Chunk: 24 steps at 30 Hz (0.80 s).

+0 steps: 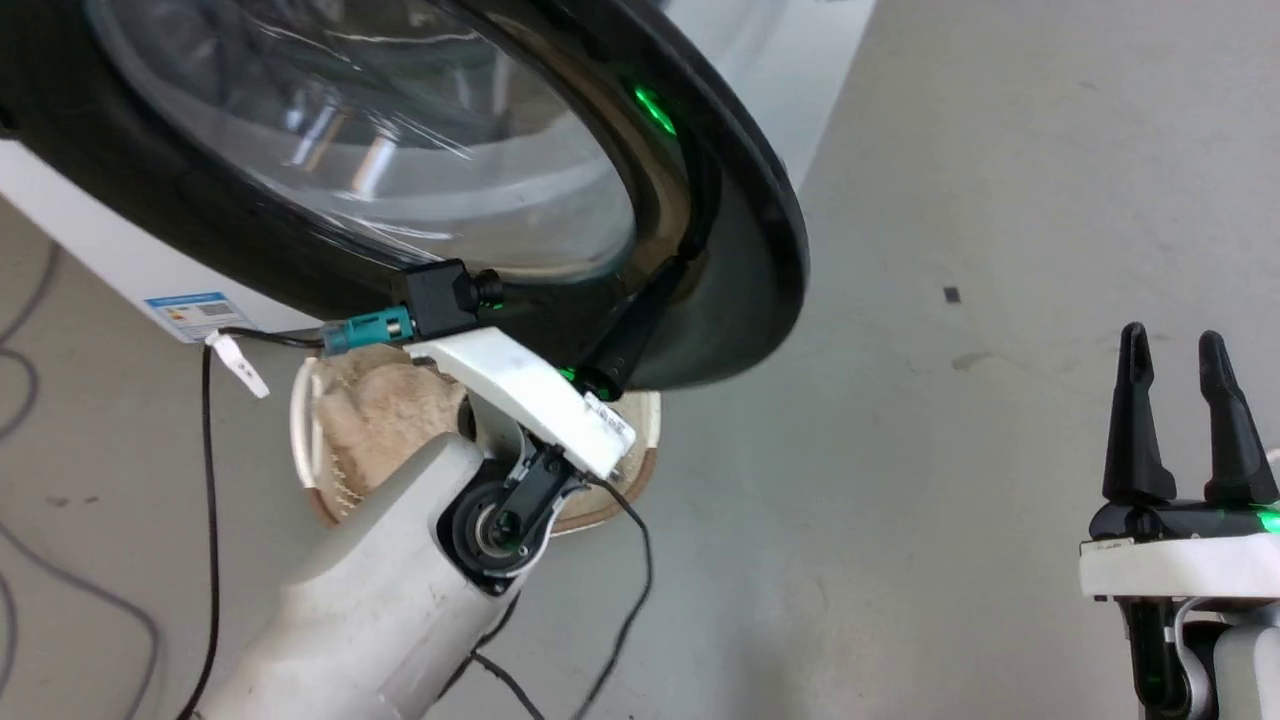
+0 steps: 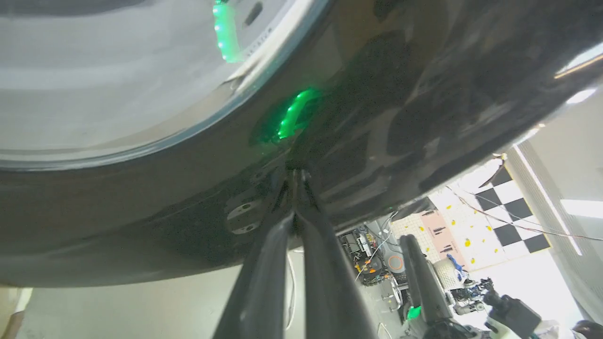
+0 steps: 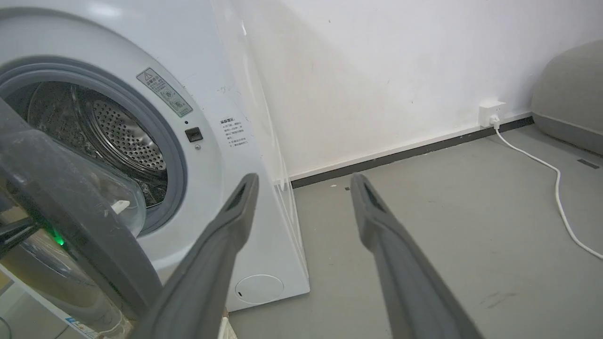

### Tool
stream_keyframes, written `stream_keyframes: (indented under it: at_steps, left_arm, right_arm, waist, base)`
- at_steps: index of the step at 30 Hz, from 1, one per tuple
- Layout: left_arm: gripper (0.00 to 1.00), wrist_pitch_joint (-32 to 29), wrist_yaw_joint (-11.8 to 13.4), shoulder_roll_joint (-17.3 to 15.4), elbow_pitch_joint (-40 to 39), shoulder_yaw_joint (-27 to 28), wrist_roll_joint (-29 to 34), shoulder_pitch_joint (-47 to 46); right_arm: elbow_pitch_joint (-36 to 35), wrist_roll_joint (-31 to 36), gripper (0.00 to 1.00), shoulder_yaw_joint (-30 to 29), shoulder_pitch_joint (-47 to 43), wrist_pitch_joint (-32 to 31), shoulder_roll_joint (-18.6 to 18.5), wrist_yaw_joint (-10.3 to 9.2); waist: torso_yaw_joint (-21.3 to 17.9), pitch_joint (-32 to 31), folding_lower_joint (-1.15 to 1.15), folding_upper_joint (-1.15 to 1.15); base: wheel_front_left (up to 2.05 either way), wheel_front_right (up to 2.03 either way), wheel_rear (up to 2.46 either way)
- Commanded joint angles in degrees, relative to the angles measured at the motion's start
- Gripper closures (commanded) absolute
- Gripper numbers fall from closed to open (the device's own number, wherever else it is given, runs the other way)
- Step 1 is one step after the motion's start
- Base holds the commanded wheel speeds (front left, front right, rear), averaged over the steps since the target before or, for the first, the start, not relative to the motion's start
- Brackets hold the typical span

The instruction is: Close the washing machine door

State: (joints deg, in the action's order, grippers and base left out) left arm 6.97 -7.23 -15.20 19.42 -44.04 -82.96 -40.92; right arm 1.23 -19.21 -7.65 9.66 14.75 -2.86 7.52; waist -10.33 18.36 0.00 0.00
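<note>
The door stands swung out from the machine, leaving the drum uncovered. The left claw is pressed together, with its tips laid against the black rim. This is judged to make a stiff pusher for swinging the door shut. The right claw is spread, empty and kept well clear. A blue label and a warning sticker are fitted; their text cannot be read.

The washing machine door shows a glossy black rim around clear glass, flecked with green light. Behind that door the washing machine is white, its drum dotted shiny steel, its gasket grey, its label blue. My right hand is black on white.
</note>
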Motion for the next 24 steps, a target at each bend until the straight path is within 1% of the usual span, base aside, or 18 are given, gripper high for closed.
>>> stream_keyframes:
  at_steps: [1, 5, 8, 13, 14, 15, 16, 17, 18, 21, 24]
  left_arm:
    - [1.00, 0.5, -0.3, 0.0, 0.9, -0.3, 0.3, -1.1]
    - [1.00, 1.9, -0.3, 0.6, 3.6, -1.7, 0.0, -2.5]
    - [1.00, 3.0, -0.3, 0.2, 4.5, -3.3, 0.5, -2.7]
    - [1.00, 5.8, -0.3, -1.0, 5.6, -5.2, 2.1, -1.8]
    - [0.67, 6.4, -0.3, -1.2, 6.5, -5.1, 2.8, -1.6]
    - [0.05, 7.0, -0.3, -1.4, 7.7, -4.9, 3.9, -1.4]
    - [0.00, 7.5, -0.3, -1.5, 9.1, -4.2, 5.3, -1.2]
    - [0.00, 7.8, -0.2, -1.5, 10.7, -3.3, 6.9, -0.9]
    - [0.00, 7.9, 0.3, -1.5, 12.1, -1.5, 9.5, -0.9]
    - [0.00, 8.0, 4.7, -1.1, 12.4, 5.9, 21.9, 0.5]
    - [0.00, 8.0, 8.5, -0.3, 8.5, 13.5, 33.6, 4.4]
  right_arm:
    - [0.1, -0.2, 0.00, 0.0, 1.0, 0.2, 0.0, -0.03]
    - [0.2, -0.3, 0.00, 0.1, 0.9, 0.2, 0.0, -0.03]
    - [0.3, -0.2, 0.00, -0.2, 0.6, 0.2, 0.0, -0.03]
    - [0.6, 0.4, 0.00, -0.4, -0.2, 0.2, 0.0, -0.03]
    - [0.6, 0.6, 0.00, -0.4, -0.5, 0.2, 0.0, -0.03]
    - [0.7, 0.9, 0.00, -0.4, -0.7, 0.2, 0.0, -0.03]
    - [0.6, 1.1, 0.00, -0.5, -1.0, 0.2, 0.0, -0.03]
    - [0.5, 1.3, 0.00, -0.7, -1.2, 0.2, 0.0, -0.03]
    - [0.4, 1.6, 0.00, -0.8, -1.5, 0.2, 0.0, -0.03]
    - [0.0, 2.5, 0.00, -1.4, -2.0, 0.2, 0.0, -0.03]
    - [-0.9, 4.3, 0.00, -1.7, -2.4, 0.2, 0.0, -0.03]
  waist:
    - [-0.5, 0.4, 0.00, 0.00]
    - [-0.8, 0.6, 0.00, 0.00]
    - [-0.4, 0.1, 0.00, 0.00]
    - [1.3, -2.2, 0.00, 0.00]
    - [1.7, -2.8, 0.00, 0.00]
    - [2.2, -3.5, 0.00, 0.00]
    - [2.6, -4.2, 0.00, 0.00]
    - [3.2, -5.0, 0.00, 0.00]
    - [3.6, -5.6, 0.00, 0.00]
    - [4.9, -7.4, 0.00, 0.00]
    - [6.3, -9.2, 0.00, 0.00]
  base:
    - [0.00, 0.00, 0.00]
    - [0.00, 0.00, 0.00]
    - [0.00, 0.00, 0.00]
    - [0.00, 0.00, 0.00]
    - [0.00, 0.00, 0.00]
    - [0.00, 0.00, 0.00]
    - [0.00, 0.00, 0.00]
    - [0.00, 0.00, 0.00]
    - [0.00, 0.00, 0.00]
    - [0.00, 0.00, 0.00]
    - [0.00, 0.00, 0.00]
